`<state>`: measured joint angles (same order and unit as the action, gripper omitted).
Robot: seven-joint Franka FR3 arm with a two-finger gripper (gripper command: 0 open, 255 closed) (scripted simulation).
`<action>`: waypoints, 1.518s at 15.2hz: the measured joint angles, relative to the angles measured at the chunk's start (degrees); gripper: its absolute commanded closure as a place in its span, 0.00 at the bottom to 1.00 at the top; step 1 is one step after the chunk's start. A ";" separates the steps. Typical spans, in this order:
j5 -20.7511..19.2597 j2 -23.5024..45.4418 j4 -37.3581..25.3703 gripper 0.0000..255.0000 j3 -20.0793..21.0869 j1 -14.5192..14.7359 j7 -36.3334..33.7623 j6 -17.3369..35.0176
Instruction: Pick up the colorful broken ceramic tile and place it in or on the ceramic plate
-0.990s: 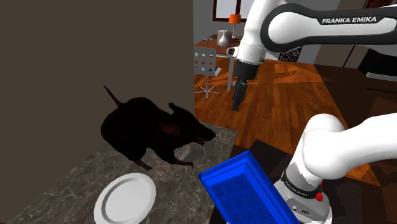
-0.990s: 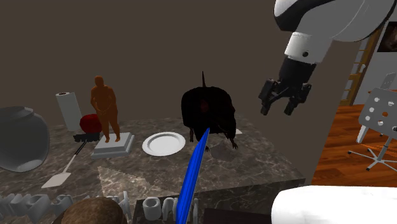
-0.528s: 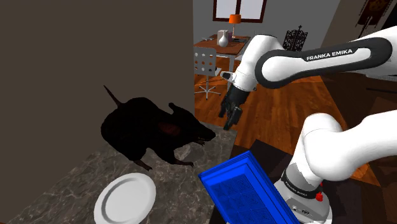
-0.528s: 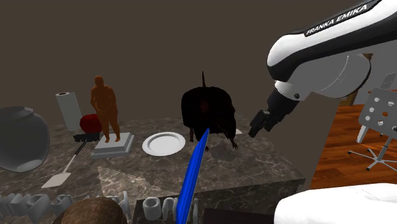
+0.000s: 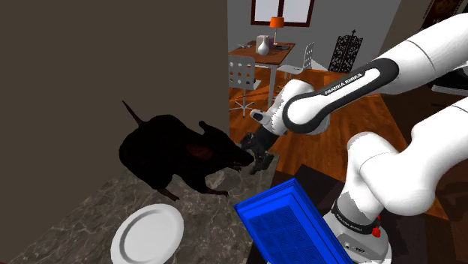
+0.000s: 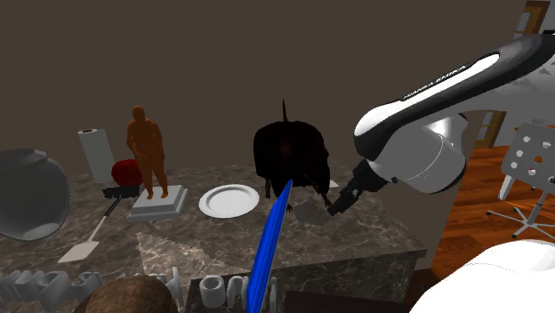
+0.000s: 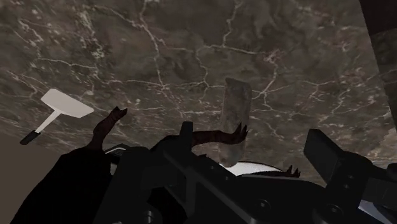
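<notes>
Your white plate [image 6: 229,200] lies flat on the dark marble table [image 6: 356,233] at the centre of the second exterior view, its face bare white. The blue gridded tray [image 5: 289,229] stands tilted at the lower middle of the shoulder view. You cannot tell whether it holds anything.

The tile [image 7: 235,118] looks mottled grey here, not colourful. It lies flat on the table in the middle of the wrist view, an oblong slab whose long axis points away from the claw [image 7: 254,145] and leans a little off straight. One clawed foot of the black rat figure [image 6: 289,156] reaches across its near end. In the second exterior view it is a pale patch right of centre, just beside the rat's feet and to the right of the plate, apart from it.

Your claw hangs low over the table just right of that patch, fingers [image 7: 327,153] apart, gripping nothing.
</notes>
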<state>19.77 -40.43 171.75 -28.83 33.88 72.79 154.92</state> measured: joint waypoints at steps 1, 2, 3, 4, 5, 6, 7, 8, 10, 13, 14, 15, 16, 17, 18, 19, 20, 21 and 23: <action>0.96 1.02 0.28 0.00 -1.73 2.18 2.08 2.13; 1.90 2.26 0.07 0.00 -3.13 4.25 3.40 3.81; 2.87 3.21 0.20 0.00 -4.14 6.15 4.23 5.48; 3.84 4.30 0.06 0.00 -5.34 8.07 5.07 6.97; 4.79 5.31 -0.10 0.00 -6.54 9.97 5.82 8.32; 5.78 6.33 -0.35 0.00 -7.92 11.98 6.65 9.61; 7.20 7.68 -0.79 0.00 -9.88 14.90 7.67 11.31; 7.91 8.28 -0.91 0.00 -10.88 16.35 8.20 12.23; 8.42 8.74 -1.03 0.00 -11.64 17.43 8.57 12.88; 8.54 8.86 -1.07 0.00 -11.90 17.75 8.73 13.05; 8.55 8.86 -1.07 0.00 -11.91 17.77 8.74 13.06; 8.55 8.86 -1.07 1.00 -11.91 17.77 8.73 13.07; 8.56 8.87 -1.10 1.00 -11.94 17.73 8.73 13.11; 8.58 8.91 -1.08 1.00 -11.94 17.79 8.72 13.07; 8.58 8.89 -1.10 1.00 -11.89 17.81 8.69 13.08; 8.58 8.88 -1.12 1.00 -11.85 17.81 8.66 13.09; 8.57 8.88 -1.10 1.00 -11.83 17.81 8.65 13.08; 8.59 8.88 -1.11 1.00 -11.84 17.83 8.65 13.09; 8.58 8.88 -1.10 1.00 -11.80 17.82 8.62 13.10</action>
<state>28.36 -31.55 170.65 -40.64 51.70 81.41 168.02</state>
